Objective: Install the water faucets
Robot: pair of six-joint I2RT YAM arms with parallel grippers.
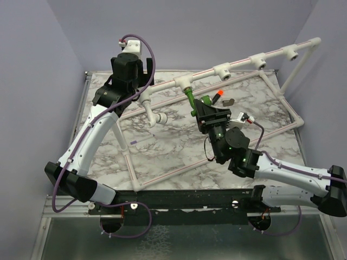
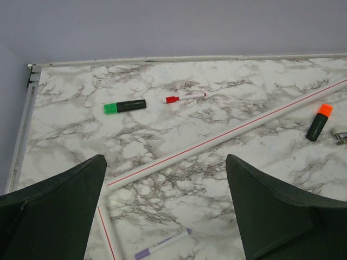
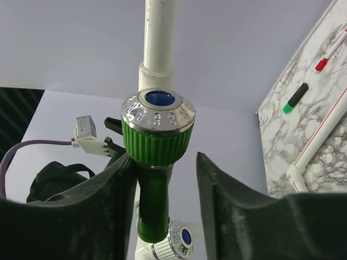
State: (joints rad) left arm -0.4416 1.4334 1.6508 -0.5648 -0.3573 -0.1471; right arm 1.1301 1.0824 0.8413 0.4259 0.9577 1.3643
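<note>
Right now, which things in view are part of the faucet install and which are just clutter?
Job:
- green faucet, on the pipe, between the right gripper fingers
- white pipe frame
- tee sockets

Lying about:
- green-capped highlighter
- red-capped marker
- orange-capped highlighter
- purple pen

Marble table [image 2: 244, 86], green highlighter [image 2: 125, 106], red pen [image 2: 185, 98]
</note>
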